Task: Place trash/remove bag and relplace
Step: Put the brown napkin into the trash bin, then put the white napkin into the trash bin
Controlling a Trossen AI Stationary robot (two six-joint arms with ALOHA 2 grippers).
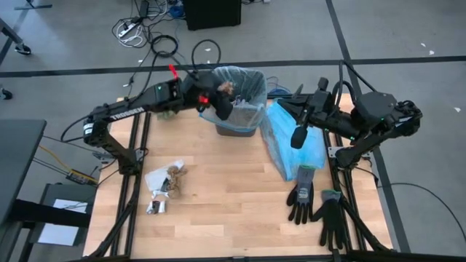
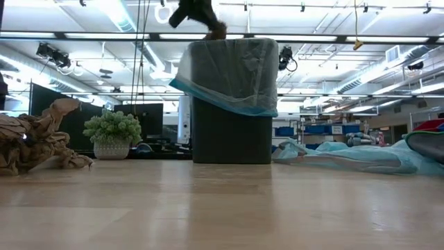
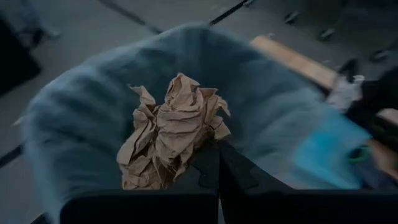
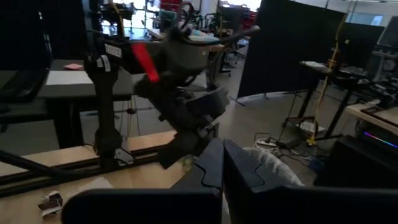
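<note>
Gripping a crumpled brown paper wad (image 3: 171, 134), the left gripper (image 1: 222, 94) hangs over the lined bin (image 1: 244, 109) at twelve o'clock; right gripper (image 1: 297, 137), at three o'clock, pinched empty.

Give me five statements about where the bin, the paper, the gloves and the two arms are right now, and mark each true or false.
1. The left pincer holds a crumpled brown paper over the lined bin. True.
2. The bin lies tipped on its side. False: it stands upright at the table's far edge.
3. The black gloves lie on the table's right side, near its front edge. True.
4. The right pincer grips the light-blue bag. False: it is shut and hangs above the bag, holding nothing.
5. No litter is left on the table. False: more paper scraps lie on the left side of the table.
</note>
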